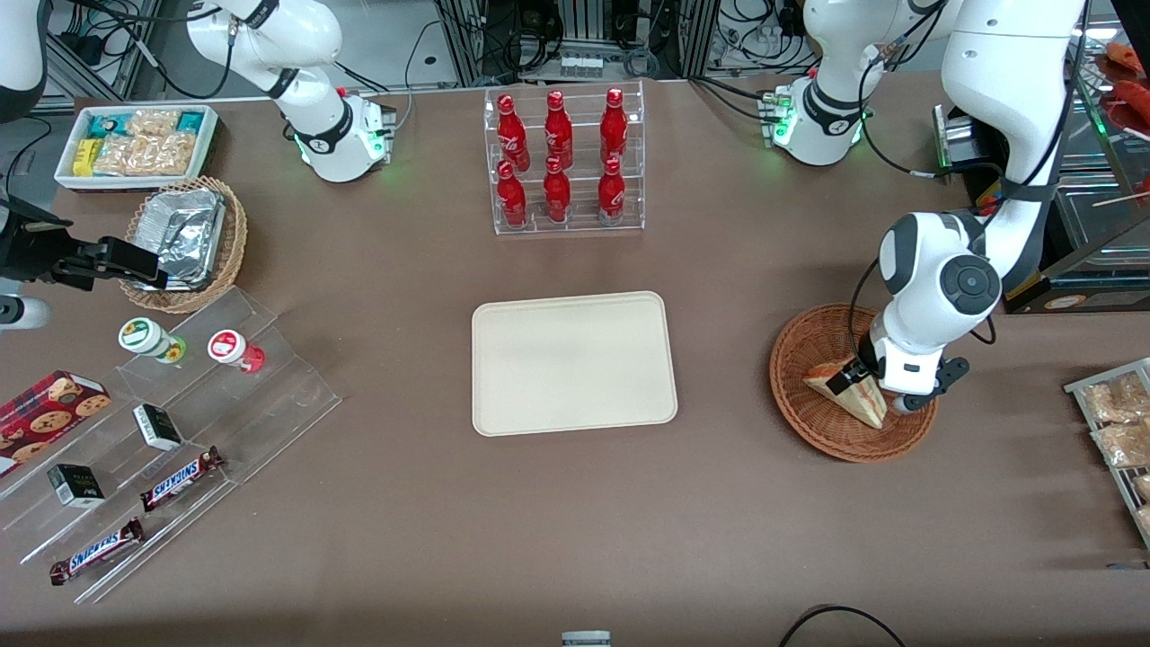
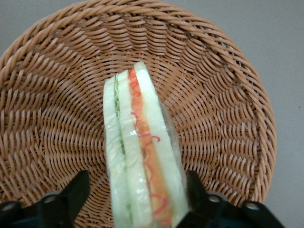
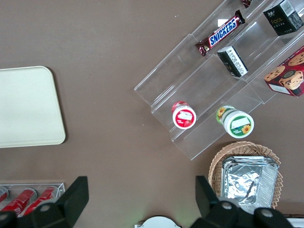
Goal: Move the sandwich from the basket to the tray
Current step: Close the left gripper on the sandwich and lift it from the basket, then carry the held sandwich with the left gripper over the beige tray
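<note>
Wicker basket (image 1: 822, 422) held the sandwich (image 2: 140, 156); open fingers (image 2: 71, 194) sat either side, one touching. Next, squeeze, then lift toward the tray (image 1: 573, 362).

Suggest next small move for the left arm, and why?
Probably close the fingers: the gripper is down in the reddish-brown wicker basket, straddling the wrapped triangular white-bread sandwich, with one finger apparently apart from it. The cream rectangular tray has no sandwich yet.

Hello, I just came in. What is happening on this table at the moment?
The working arm's gripper is down in the reddish-brown wicker basket, its fingers open on either side of the wrapped sandwich, which stands on edge. One finger touches it, the other stands apart. The cream tray has nothing on it.
</note>
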{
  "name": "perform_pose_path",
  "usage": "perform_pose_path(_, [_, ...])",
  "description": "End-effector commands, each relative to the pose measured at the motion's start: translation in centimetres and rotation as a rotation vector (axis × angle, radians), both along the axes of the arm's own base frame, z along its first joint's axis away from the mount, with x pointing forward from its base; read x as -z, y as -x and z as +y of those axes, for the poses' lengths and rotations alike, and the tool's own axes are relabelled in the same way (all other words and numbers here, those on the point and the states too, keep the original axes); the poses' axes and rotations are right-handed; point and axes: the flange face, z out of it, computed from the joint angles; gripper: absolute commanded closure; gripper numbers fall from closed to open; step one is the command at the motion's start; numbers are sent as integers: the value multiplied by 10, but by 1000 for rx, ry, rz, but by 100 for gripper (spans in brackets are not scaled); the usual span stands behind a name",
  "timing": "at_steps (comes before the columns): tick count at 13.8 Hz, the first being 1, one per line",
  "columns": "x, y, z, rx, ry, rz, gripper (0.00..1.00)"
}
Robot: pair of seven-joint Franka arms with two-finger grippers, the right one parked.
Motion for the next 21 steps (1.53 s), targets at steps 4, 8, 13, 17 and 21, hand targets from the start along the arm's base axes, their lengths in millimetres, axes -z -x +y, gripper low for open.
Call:
perform_pose_path(4, [-29, -16, -8, -20, 9, -51, 100])
perform_pose_path(8, [-94, -35, -38, 30, -16, 31, 100])
perform_pose_path(13, [-209, -45, -153, 172, -18, 37, 100])
perform_pose_path(17, [-194, -17, -280, 298, -13, 38, 100])
perform_pose_path(21, [-148, -1, -381, 384, -13, 46, 100])
